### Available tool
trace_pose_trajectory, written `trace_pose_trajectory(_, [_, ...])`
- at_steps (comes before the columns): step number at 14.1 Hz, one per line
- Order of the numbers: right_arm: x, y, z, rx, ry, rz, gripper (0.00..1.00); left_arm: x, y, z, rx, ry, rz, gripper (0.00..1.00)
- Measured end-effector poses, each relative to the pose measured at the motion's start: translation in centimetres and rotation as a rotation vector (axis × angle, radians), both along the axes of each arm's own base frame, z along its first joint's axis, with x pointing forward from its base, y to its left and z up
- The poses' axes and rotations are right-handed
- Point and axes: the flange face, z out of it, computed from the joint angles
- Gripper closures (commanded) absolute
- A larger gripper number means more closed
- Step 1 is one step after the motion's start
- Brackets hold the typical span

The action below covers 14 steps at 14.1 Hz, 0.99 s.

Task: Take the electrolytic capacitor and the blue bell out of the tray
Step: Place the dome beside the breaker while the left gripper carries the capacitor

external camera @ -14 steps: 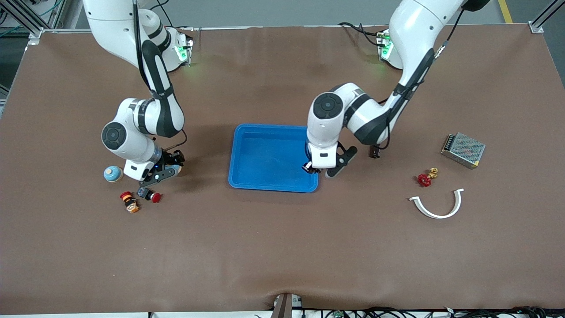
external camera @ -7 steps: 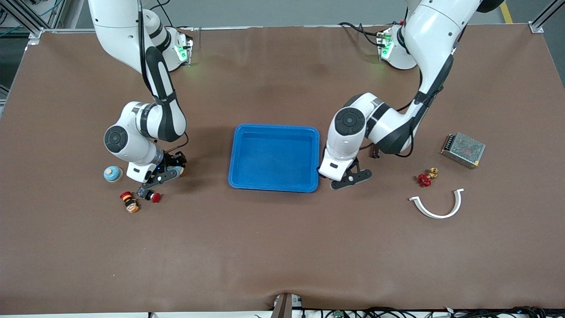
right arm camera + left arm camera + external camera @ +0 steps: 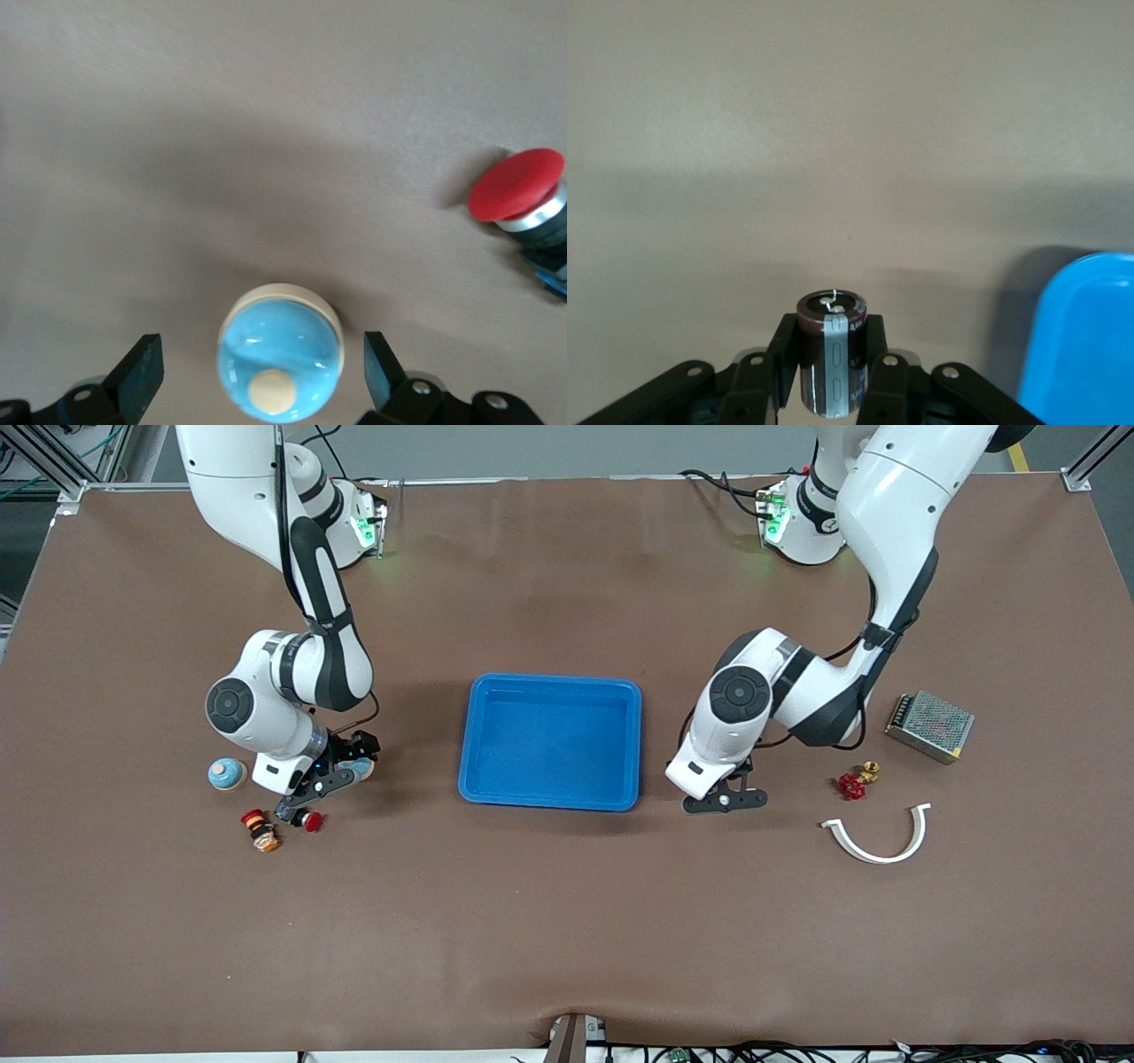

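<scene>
A blue bell (image 3: 283, 354) with a cream knob sits on the brown table between the fingers of my right gripper (image 3: 260, 367), which is open and clear of it on both sides. In the front view this bell (image 3: 361, 767) and the right gripper (image 3: 341, 775) are low, toward the right arm's end of the table. My left gripper (image 3: 831, 341) is shut on the capacitor (image 3: 831, 354), a dark brown cylinder with a grey stripe. That left gripper (image 3: 722, 801) is over bare table beside the blue tray (image 3: 549, 802), which holds nothing.
A second blue dome (image 3: 228, 773) lies beside the right arm. A red push button (image 3: 306, 819) and an orange-red button (image 3: 260, 830) lie nearer the camera. Toward the left arm's end are a red valve handle (image 3: 852, 786), a white curved piece (image 3: 877, 841) and a metal box (image 3: 930, 726).
The left arm has carried the capacitor from over the tray's edge out toward the left arm's end of the table. The right gripper's fingers have opened around the bell.
</scene>
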Motion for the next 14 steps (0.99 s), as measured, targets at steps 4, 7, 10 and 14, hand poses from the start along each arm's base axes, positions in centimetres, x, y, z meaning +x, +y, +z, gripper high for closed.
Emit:
trace_pose_trajectory(4, [3.3, -1.0, 6.3, 0.059, 0.101, -0.04, 0.0, 1.3, 4.1, -1.8, 0.007, 0.044, -0.098, 1.0])
trace_pose_trajectory(7, [5.6, -1.3, 13.1, -0.012, 0.135, -0.078, 0.0, 1.3, 5.7, -2.9, 0.01, 0.073, -0.145, 1.0])
trace_pose_trajectory(10, [6.8, 1.1, 20.1, -0.076, 0.162, -0.119, 0.0, 0.7, 6.1, -3.7, 0.014, 0.093, -0.168, 1.0])
trace_pose_trajectory(14, [6.8, 0.4, 29.8, -0.114, 0.162, -0.163, 0.0, -0.2, 5.7, -4.7, -0.008, 0.076, -0.194, 1.0])
